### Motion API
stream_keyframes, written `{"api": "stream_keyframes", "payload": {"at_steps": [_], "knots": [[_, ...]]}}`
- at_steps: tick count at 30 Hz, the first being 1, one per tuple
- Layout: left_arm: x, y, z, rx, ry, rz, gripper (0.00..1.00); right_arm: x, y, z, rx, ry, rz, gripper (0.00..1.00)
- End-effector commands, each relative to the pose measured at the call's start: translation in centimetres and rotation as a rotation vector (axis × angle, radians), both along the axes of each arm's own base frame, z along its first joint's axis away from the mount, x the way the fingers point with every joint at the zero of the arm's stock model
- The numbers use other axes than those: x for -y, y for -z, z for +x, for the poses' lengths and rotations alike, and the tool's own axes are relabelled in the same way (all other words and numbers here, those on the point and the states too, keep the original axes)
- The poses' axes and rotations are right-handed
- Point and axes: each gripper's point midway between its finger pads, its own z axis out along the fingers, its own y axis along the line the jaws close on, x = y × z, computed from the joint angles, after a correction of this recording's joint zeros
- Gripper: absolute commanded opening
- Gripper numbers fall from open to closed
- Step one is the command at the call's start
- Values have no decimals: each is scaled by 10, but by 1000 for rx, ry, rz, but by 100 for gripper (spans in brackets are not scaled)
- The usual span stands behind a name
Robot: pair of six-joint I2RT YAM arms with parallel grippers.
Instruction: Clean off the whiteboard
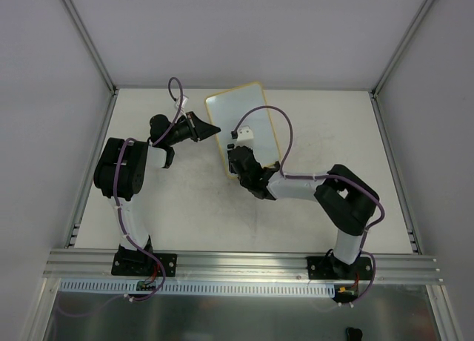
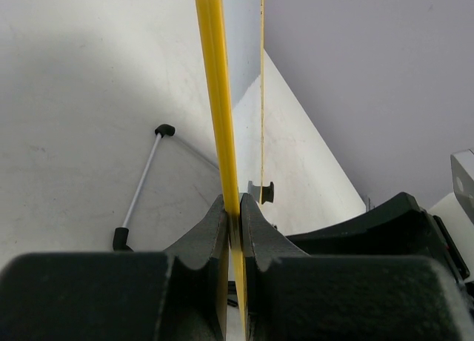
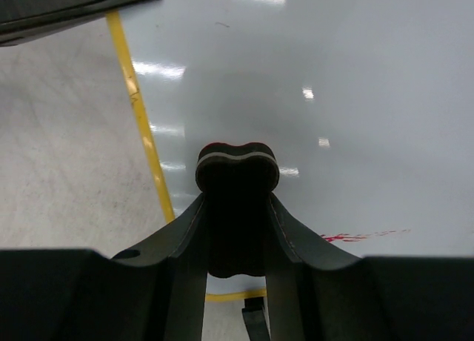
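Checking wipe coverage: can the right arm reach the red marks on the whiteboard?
Probably yes: the red marks lie right beside the eraser held by the right gripper, with only bare whiteboard between them.

Top cam looked down on whole tabletop (image 1: 185,207); wrist cams sat tight behind left hand (image 2: 233,207), right hand (image 3: 237,200); all shared board (image 1: 237,107).

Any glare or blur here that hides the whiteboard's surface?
Right wrist: bright glare spots dot the whiteboard, yet the red marks near the eraser show clearly; left wrist: the board shows edge-on, with the left tool soft in the foreground; top external: even light, no strong glare.
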Motion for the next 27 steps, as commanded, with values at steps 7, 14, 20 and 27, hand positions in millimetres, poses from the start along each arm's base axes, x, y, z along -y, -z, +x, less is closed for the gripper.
{"api": "stream_keyframes", "payload": {"at_steps": [7,14,20,27], "knots": [[15,-6,-17,116,90,48,0,-67,11,-45,-70,-252,119,0],[15,-6,-16,116,90,47,0,-10,24,-26,-32,-78,28,0],[14,-6,-17,117,88,47,0,28,32,-9,-50,14,25,0],[14,-8,-18,120,91,47,0,74,35,3,-59,114,20,0]]}}
